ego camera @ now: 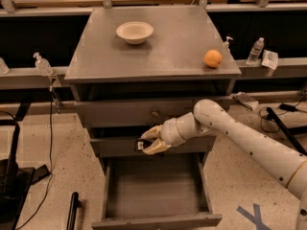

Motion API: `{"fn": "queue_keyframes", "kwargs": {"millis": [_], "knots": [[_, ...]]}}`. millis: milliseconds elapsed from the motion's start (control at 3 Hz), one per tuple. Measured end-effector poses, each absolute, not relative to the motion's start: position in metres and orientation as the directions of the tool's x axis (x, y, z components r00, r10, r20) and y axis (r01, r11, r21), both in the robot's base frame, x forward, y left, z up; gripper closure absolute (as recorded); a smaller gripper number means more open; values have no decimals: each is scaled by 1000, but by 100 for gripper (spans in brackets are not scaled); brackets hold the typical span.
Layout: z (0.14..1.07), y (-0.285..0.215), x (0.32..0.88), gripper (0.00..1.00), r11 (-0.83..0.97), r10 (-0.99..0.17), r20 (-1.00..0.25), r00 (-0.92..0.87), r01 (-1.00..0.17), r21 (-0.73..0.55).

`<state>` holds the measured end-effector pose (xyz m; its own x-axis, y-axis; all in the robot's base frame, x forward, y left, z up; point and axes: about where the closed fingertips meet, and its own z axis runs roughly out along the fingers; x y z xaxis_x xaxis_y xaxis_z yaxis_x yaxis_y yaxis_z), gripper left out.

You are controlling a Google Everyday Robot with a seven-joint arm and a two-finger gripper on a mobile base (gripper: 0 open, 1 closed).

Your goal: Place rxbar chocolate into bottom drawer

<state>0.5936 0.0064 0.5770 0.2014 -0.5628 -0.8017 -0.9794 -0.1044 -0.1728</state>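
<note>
In the camera view, the gripper [146,141] hangs in front of the middle drawer, just above the far left part of the open bottom drawer [156,194]. Its two fingers are pinched on the rxbar chocolate [139,145], whose dark end pokes out to the left. On the cabinet top [172,44] a bowl [135,32] sits far and an orange [213,58] near the right edge.

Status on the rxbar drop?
Gripper shut on rxbar chocolate, in front of middle drawer. Bottom drawer open below, bar not yet in. Path down unobstructed.
</note>
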Motion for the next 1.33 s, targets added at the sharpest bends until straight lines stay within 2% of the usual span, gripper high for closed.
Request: {"fn": "queue_keyframes", "kwargs": {"millis": [667, 1000, 1333], "knots": [[566, 3, 595, 100, -100, -565, -791, 235, -971, -217], [524, -14, 589, 100, -109, -608, -733, 305, -947, -304], [436, -30, 582, 100, -143, -663, -648, 375, -913, -382]]}}
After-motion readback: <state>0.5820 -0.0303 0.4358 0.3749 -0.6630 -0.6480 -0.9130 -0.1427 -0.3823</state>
